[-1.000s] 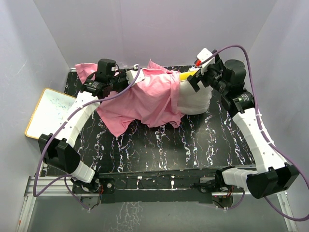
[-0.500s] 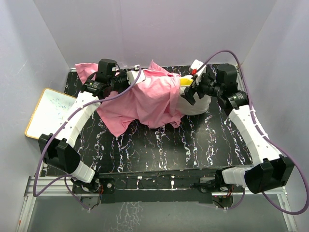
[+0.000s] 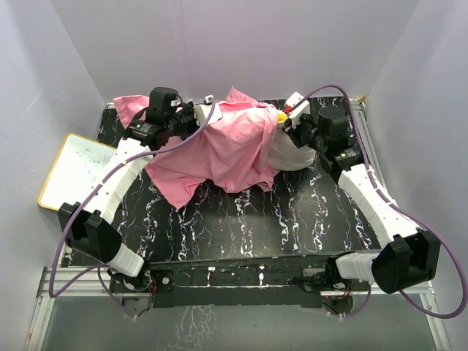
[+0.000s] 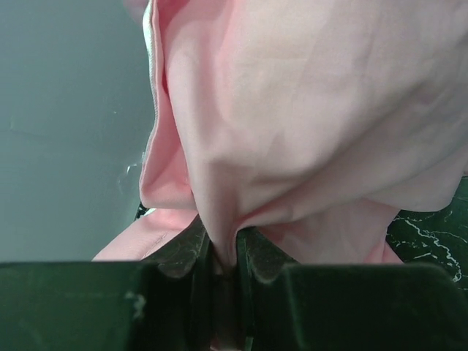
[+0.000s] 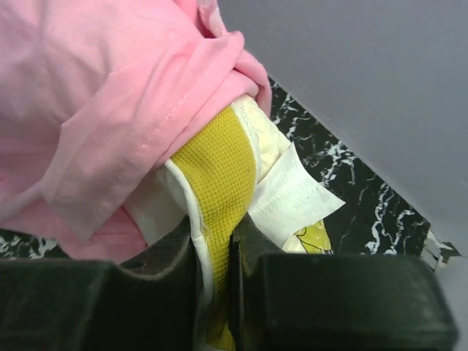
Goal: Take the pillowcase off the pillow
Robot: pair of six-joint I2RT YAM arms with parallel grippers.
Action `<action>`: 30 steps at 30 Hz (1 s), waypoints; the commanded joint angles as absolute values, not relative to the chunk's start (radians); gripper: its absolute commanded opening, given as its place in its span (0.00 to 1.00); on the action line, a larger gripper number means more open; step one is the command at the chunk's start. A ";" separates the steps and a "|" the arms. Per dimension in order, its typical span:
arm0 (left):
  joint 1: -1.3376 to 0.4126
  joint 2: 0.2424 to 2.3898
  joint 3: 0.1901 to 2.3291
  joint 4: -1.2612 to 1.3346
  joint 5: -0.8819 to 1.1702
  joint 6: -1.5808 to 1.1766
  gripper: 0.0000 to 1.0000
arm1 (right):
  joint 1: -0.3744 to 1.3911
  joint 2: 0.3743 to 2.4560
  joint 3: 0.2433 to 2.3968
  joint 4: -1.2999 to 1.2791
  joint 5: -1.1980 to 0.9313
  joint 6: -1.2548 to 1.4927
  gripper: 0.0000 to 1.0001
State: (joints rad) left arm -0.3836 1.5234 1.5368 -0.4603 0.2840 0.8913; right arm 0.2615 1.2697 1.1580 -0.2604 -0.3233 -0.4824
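**Top view.** We are looking down on the black, white-veined marble-patterned desk (image 3: 241, 219). The large pink fabric pillowcase (image 3: 227, 150) is lying spread over its far middle, plain matte face upward, with one corner trailing toward the far left. The plump white rectangular pillow (image 3: 296, 155) is protruding from the right-hand end of the pillowcase, and the cloth is covering the rest of it. A white board with a yellow frame (image 3: 73, 168) is resting off the desk's left edge, well apart from the fabric.

**Left wrist view.** We are seeing the left gripper (image 4: 223, 248) pinching a gathered fold of the pillowcase. Its two dark fingers are pressing together on the cloth. The pink fabric is rising from between them and filling most of the view. In the top view this grip is sitting at the pillowcase's far left side.

**Right wrist view.** We are seeing the right gripper (image 5: 219, 252) clamping the yellow waffle-textured band (image 5: 219, 175) that is running along the pillow's edge. The stitched hem of the pillowcase is bunching against this band just above the fingers. A white label (image 5: 292, 201) is sticking out beside the band. In the top view this grip is sitting at the pillow's far right corner, so the two grippers are holding opposite ends of the bundle.
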 commanded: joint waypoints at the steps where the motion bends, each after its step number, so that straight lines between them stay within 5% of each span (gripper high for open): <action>1: -0.325 1.493 1.605 -0.482 0.193 0.861 0.12 | 0.239 1.188 1.061 0.006 -0.029 -0.407 0.08; 4: -0.268 1.526 1.652 -0.528 0.226 0.818 0.20 | 0.238 1.108 0.969 0.233 -0.041 -0.391 0.08; 7: -0.220 1.528 1.676 -0.596 0.308 0.811 0.57 | 0.237 1.103 0.973 0.257 -0.117 -0.396 0.08; 9: -0.195 1.519 1.671 -0.639 0.366 0.827 0.72 | 0.237 1.092 0.951 0.306 -0.172 -0.396 0.08; 15: -0.071 1.587 1.696 -0.746 0.385 0.902 0.93 | 0.237 1.066 0.888 0.445 -0.205 -0.375 0.08; 24: 0.057 1.672 1.691 -0.662 0.533 0.986 0.78 | 0.234 1.076 0.906 0.455 -0.300 -0.345 0.08; 26: 0.049 1.679 1.688 -0.641 0.572 0.974 0.62 | 0.233 1.080 0.909 0.456 -0.289 -0.330 0.08; 30: 0.041 1.731 1.750 -0.638 0.536 0.890 0.09 | 0.199 1.091 0.932 0.470 -0.230 -0.262 0.08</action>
State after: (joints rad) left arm 0.0525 1.7229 1.6871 -0.6693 0.4896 0.9447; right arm 0.2306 1.1118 0.8692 0.2691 -0.2737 -0.3424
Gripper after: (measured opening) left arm 0.262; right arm 0.166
